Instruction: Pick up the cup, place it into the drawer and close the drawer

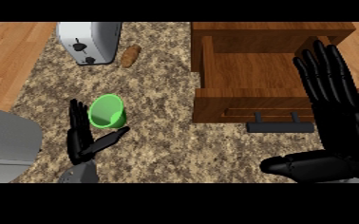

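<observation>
Sitting on the speckled counter (161,137): one green cup (107,111), one toaster (89,42), one brown bread roll (130,56), one wooden drawer (242,105). Drawer is pulled open, dark handle (279,126) facing front, nothing visible inside. Cup is on the counter left of the drawer, well apart from it, upright, its mouth showing; looks empty. Left hand (80,140) is right beside the cup, fingers straight, thumb spread under it, not curled round. Right hand (329,109) is spread flat, fingers straight, over the drawer's right side.
</observation>
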Tool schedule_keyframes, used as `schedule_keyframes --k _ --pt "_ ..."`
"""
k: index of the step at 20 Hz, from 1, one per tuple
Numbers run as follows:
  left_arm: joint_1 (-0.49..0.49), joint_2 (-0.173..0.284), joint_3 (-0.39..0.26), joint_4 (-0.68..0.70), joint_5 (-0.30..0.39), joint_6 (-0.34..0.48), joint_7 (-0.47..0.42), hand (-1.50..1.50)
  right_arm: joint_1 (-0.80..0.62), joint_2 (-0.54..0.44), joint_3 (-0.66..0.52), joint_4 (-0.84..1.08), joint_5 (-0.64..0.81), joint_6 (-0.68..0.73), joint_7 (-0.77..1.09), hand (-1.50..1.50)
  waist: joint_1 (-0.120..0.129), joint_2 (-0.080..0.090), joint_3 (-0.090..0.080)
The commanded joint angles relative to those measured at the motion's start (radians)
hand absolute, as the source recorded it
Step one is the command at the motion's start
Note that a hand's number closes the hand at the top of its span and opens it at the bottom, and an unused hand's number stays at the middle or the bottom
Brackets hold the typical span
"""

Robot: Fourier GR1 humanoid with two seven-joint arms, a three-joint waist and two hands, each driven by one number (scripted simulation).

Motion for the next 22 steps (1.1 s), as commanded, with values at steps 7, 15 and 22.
schedule_keyframes --k 7,15,22 --pt "-0.120 0.051 0.038 0.224 0.027 -0.098 -0.101 -1.50 -0.026 -0.046 -0.088 0.023 -0.069 0.037 -0.011 -1.50 0.000 0.000 0.000" --pt "-0.176 0.047 0.060 0.277 0.076 -0.142 -0.118 -1.50 -0.004 -0.020 -0.052 0.041 -0.059 0.046 -0.037 -1.50 0.001 0.000 0.000" --pt "-0.253 0.053 0.081 0.435 0.095 -0.273 -0.187 -1.50 0.079 0.016 0.034 -0.100 0.011 0.009 0.027 -1.50 -0.007 0.001 -0.001"
